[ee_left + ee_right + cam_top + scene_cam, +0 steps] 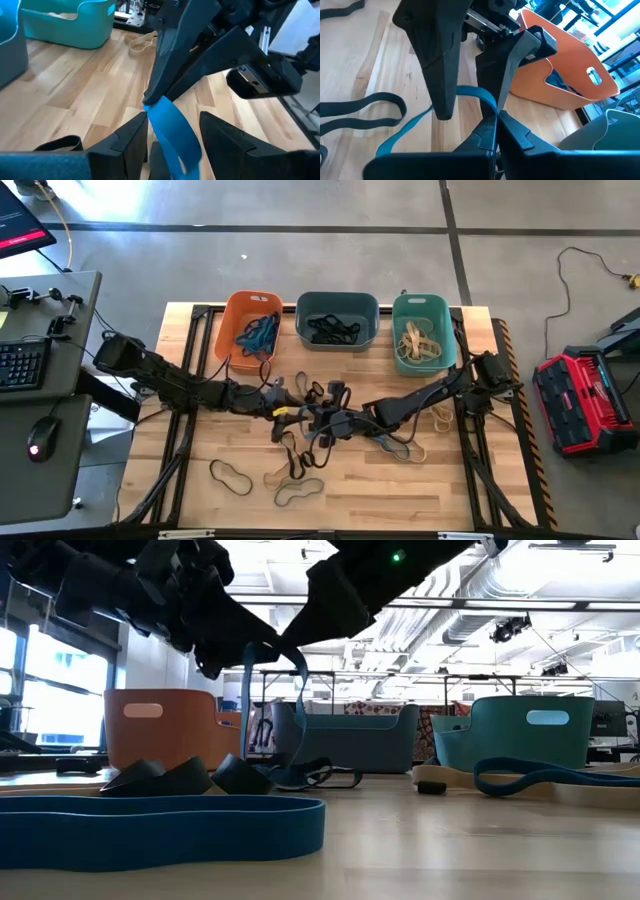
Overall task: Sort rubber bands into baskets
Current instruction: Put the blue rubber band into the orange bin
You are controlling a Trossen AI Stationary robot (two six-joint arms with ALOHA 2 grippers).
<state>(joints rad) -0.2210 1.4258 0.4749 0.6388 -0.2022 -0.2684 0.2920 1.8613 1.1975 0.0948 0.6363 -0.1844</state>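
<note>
Low view: a thin blue rubber band loop (285, 710) is hanging lengthwise downward at centre-left of the frame. The right gripper (495, 117) is pinching it with closed fingers. The left gripper (170, 135) is standing open, its fingers either side of the band.

Bright ceiling lights wash out the low view's upper right; its foreground blue band (150, 830) is blurred, shadows soft.

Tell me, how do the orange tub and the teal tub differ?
The orange basket sits at the left end of the row and holds blue rubber bands; the teal basket sits at the right end and holds tan rubber bands. Both are rounded plastic tubs of similar size, each with a handle slot.
</note>
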